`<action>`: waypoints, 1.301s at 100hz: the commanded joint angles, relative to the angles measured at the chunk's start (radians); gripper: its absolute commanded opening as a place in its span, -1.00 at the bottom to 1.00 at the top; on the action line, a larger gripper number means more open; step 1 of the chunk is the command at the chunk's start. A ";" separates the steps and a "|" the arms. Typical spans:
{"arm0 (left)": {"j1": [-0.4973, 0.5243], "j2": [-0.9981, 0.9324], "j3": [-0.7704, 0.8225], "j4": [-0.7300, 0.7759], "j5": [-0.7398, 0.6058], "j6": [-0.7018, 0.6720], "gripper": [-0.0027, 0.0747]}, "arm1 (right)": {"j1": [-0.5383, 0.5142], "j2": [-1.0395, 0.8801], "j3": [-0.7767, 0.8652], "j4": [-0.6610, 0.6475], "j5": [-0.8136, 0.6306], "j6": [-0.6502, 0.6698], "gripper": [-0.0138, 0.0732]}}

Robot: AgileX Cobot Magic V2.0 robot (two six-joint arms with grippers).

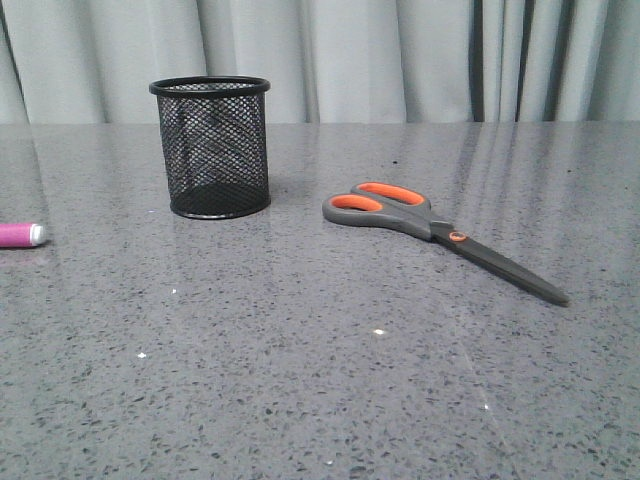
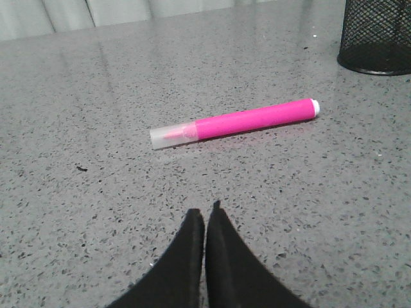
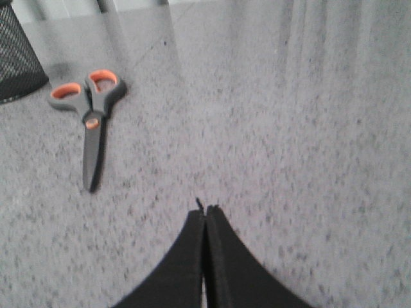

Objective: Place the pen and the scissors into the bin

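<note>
Task status: nothing is binned yet, as far as I can judge. I am seeing the bin (image 1: 211, 148) standing upright on the grey speckled table (image 1: 320, 390), left of centre and toward the far side; through the mesh it looks empty.

The scissors (image 1: 432, 229) are lying flat and closed to the right of the bin, apart from it, handles toward the bin and blades pointing near-right. The pen (image 2: 234, 123) is lying on its side at the far left of the table, well apart from the bin, only its white-tipped end showing in the front view.

I am reading the left gripper (image 2: 205, 215) as clenched on nothing, hovering just short of the pen. The right gripper (image 3: 205, 212) is likewise pressed closed and empty, well off from the scissors.

Both pickups and both drops are remaining.

Writing: I am finding no brand, label or legible text on anything.
</note>
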 commanded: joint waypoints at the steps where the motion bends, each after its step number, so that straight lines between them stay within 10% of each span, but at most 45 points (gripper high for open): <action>1: 0.001 -0.027 0.023 0.001 -0.056 -0.004 -0.99 | 0.002 -0.018 0.019 -0.016 -0.201 -0.003 -0.84; 28: 0.001 -0.027 0.023 -0.618 -0.315 -0.008 -0.99 | 0.002 -0.018 0.018 0.463 -0.492 -0.003 -0.84; 59: 0.001 -0.027 0.023 -1.274 -0.501 -0.008 -0.99 | 0.002 -0.016 0.006 0.562 -0.460 -0.003 -0.84; 82: 0.001 -0.027 -0.010 -1.327 -0.415 -0.011 -0.95 | 0.002 -0.016 -0.079 0.522 -0.352 -0.005 -0.71; 107: 0.001 0.024 -0.201 -1.186 -0.157 0.172 0.21 | 0.002 0.073 -0.230 0.341 -0.166 -0.005 0.17; 130: 0.001 0.277 -0.433 -0.901 0.114 0.268 -0.38 | 0.002 0.206 -0.317 0.269 -0.131 -0.005 0.17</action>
